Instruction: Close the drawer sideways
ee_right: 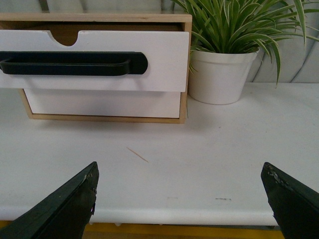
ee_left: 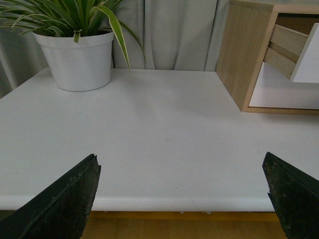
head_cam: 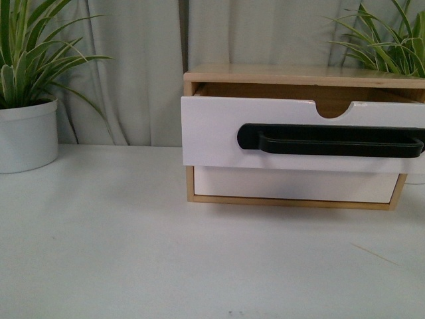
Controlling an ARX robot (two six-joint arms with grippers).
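Observation:
The drawer (head_cam: 212,136) has a white glossy front, a long black bar handle (head_cam: 332,141) and a half-round notch. It stands pulled out of the small light-wood cabinet (head_cam: 292,74), above a plain white drawer front (head_cam: 292,185). The drawer also shows in the right wrist view (ee_right: 159,59), and its edge in the left wrist view (ee_left: 306,62). My left gripper (ee_left: 182,199) is open and empty at the table's front edge, far from the cabinet. My right gripper (ee_right: 182,199) is open and empty at the front edge, facing the drawer. Neither arm shows in the front view.
A white pot with a striped plant (head_cam: 26,133) stands at the back left of the white table (head_cam: 133,246). A second potted plant (ee_right: 222,74) stands right of the cabinet. A thin wooden sliver (ee_right: 138,155) lies on the table. Curtains hang behind.

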